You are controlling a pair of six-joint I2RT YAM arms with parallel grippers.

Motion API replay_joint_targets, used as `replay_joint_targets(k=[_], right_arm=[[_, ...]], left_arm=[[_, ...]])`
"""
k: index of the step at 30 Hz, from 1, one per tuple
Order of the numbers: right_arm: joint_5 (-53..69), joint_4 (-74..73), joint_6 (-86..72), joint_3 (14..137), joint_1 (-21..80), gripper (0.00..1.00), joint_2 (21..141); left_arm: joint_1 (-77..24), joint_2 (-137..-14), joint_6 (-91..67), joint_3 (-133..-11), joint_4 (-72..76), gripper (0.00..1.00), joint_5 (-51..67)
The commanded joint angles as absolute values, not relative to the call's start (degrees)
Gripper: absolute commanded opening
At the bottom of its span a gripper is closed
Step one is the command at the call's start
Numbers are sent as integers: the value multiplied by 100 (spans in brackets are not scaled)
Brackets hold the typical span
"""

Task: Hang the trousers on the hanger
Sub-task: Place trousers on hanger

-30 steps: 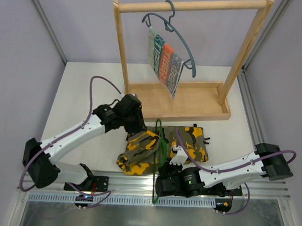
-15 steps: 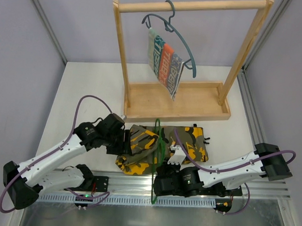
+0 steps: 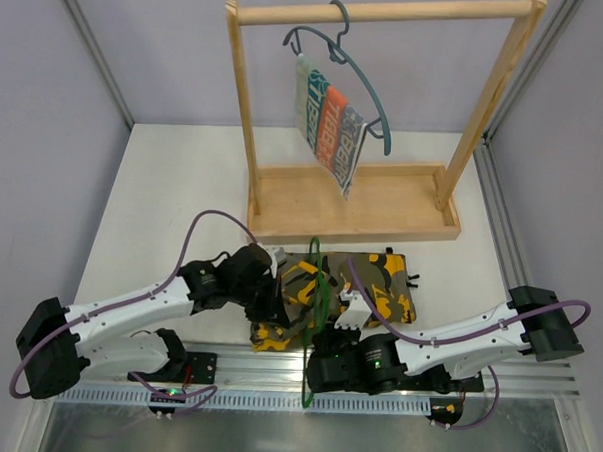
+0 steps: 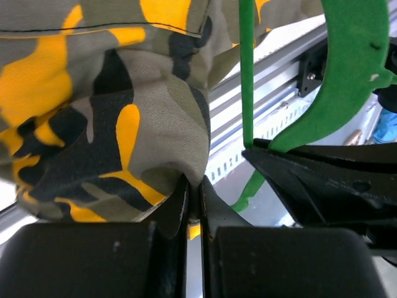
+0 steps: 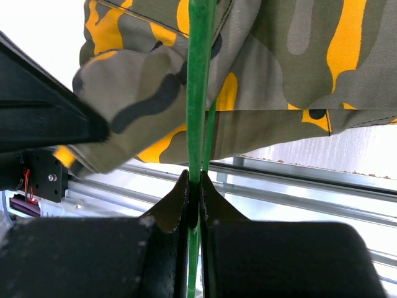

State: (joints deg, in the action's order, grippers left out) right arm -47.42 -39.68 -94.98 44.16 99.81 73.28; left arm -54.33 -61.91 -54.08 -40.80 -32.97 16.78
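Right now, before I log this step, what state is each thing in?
Trousers: crumpled on the table.
Hanger: gripped, crossing the trousers.
Left gripper: shut on trousers.
Right gripper: shut on hanger.
Blue hanger: hung on rack, cloth draped over it.

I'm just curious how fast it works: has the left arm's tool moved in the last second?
Yes. The left tool has moved away from the wooden rack's base, toward the near edge, and now pinches the trousers.
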Motion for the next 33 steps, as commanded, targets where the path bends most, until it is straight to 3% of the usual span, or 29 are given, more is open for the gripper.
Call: replay_joint_targets(k=[1, 10, 13, 14, 17, 24, 27, 33], right_arm=[[-5203, -3753, -9571, 4728, 10063, 4, 7304], [-5282, -3744, -9642, 4869, 10160, 4, 7339], [-5291, -3849, -9711, 4904, 10204, 4, 7365], [-5300, -3911, -9790, 4904, 10204, 4, 7357], [-5326, -3999, -9905, 4843, 10248, 4, 7330], [-5388, -4105, -10063, 4834, 10345, 4, 7348], [-5414, -4096, -10099, 4808, 10380, 4, 7348], [-5467, -4034, -10046, 4851, 10397, 4, 7304]], left_arm=[[-5616, -6275, -6142, -3702, -1662, 0, 1969], [-6556, -7135, -6565, -3419, -257, 0, 1283], [-6759, -7303, -6679, -3437, -105, 12, 1249], [-6767, -7251, -6767, -3428, -201, 22, 1205], [-6759, -6875, -6803, -3708, -1329, 40, 626], [-6662, -6145, -6566, -5123, -4356, 49, -1053], [-6592, -6047, -6460, -5256, -4474, 48, -1169], [-6557, -6310, -6547, -4528, -3447, 4, -276]])
